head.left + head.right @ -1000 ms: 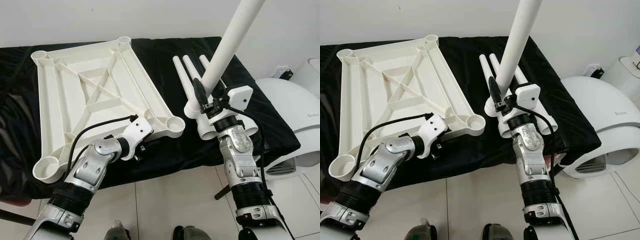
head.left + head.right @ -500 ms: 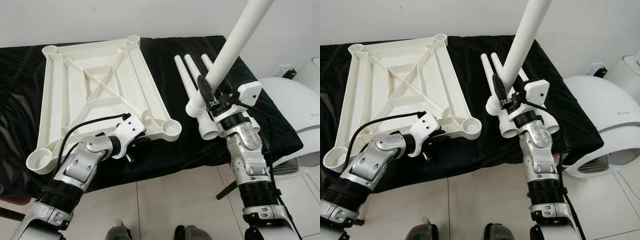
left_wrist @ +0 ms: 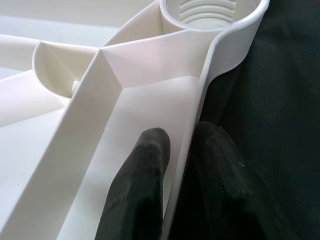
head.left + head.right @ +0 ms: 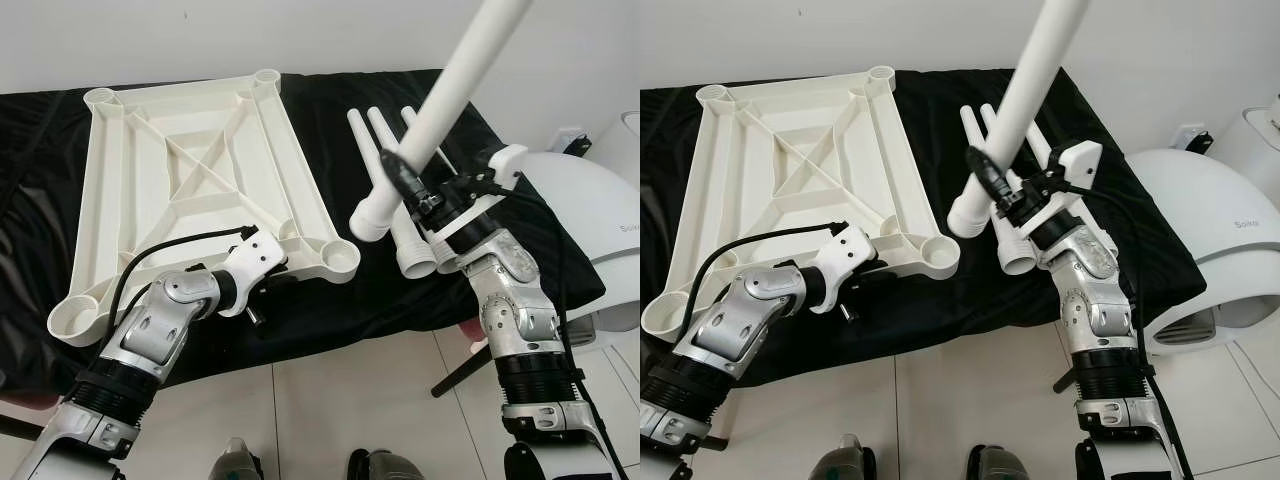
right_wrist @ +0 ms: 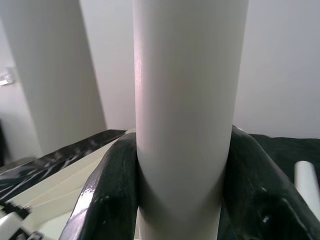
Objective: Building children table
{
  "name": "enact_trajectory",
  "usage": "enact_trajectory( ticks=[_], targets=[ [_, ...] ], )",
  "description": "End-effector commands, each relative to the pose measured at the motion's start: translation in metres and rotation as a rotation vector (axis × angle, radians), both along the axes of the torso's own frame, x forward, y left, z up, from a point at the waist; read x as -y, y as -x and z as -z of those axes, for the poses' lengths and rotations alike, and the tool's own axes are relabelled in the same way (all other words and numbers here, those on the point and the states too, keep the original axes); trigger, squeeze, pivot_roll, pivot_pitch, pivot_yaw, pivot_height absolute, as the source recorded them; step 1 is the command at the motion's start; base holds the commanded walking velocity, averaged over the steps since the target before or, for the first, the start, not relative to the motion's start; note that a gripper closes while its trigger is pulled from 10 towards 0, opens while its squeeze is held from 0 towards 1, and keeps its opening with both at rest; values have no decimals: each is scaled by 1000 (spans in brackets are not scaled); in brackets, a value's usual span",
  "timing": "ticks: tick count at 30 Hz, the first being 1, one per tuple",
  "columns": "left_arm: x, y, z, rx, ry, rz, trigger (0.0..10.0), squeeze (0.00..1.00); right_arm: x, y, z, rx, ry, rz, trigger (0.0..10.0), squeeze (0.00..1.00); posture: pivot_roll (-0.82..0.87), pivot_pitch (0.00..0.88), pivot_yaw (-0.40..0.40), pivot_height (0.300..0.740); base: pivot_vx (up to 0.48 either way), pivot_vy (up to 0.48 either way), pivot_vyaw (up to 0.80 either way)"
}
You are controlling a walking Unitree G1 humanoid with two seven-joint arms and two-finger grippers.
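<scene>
Table leg [image 4: 452, 95]: clamped in right end effector [image 4: 408, 186]; tilted further over, wide end swung toward tabletop [image 4: 190, 190] socket [image 4: 338, 260]. Left end effector [image 3: 177, 165] pinched tabletop rim.

Left claw [image 3: 177, 165] clamped low; right claw [image 4: 1005, 195] clamped, raised.

The leg [image 4: 440, 100] is cut off at the top edge, its far end unseen. The near rim of the frame [image 4: 190, 170] is partly hidden behind the left arm [image 4: 170, 320]. The loose legs [image 4: 385, 150] are partly covered by the right end effector [image 4: 405, 185].
</scene>
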State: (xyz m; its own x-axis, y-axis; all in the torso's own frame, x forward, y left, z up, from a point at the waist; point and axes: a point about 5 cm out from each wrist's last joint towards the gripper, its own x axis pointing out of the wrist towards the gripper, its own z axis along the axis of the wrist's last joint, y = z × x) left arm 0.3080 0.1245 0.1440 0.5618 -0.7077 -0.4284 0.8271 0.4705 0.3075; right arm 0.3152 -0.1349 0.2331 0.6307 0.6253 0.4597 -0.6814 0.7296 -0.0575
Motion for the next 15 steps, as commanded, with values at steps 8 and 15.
enact_trajectory(
  ticks=[8,15],
  targets=[
    [2,4,-3,-1,-26,55,10000,0,-16,8,16,-63,58,-181,10000,0,39,146,-29,740,0,0,0],
    [1,9,-2,-8,-34,64,10000,0,-17,2,23,-98,59,-207,10000,0,47,143,-33,740,0,0,0]
  ],
)
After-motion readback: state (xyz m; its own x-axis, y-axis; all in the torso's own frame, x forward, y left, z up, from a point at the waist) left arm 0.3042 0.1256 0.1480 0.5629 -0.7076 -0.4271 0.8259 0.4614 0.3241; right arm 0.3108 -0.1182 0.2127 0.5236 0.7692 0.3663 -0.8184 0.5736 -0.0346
